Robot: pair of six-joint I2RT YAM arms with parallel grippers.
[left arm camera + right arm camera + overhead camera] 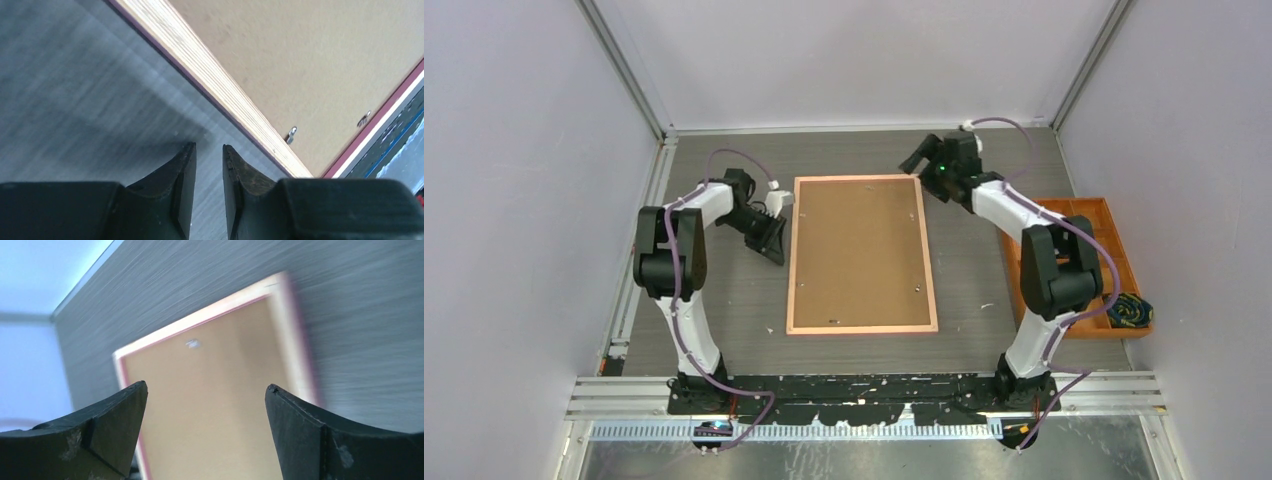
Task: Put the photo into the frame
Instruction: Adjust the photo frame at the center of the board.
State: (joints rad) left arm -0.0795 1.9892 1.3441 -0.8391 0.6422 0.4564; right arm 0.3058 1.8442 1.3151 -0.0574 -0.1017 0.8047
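Top view: the frame lies back-up in the middle of the grey table, a brown backing board sitting inside its rim. We see the left gripper low, just off the frame's left edge, and the right gripper raised near its far right corner. An orange tray sits at the table's right side.

Left wrist: we find the left gripper narrowed to a slim gap, gripping nothing, over bare table beside the frame's pale wooden edge. Two small metal clips show on the board.

Right wrist: we see the right gripper spread wide and empty, above the frame and its board.
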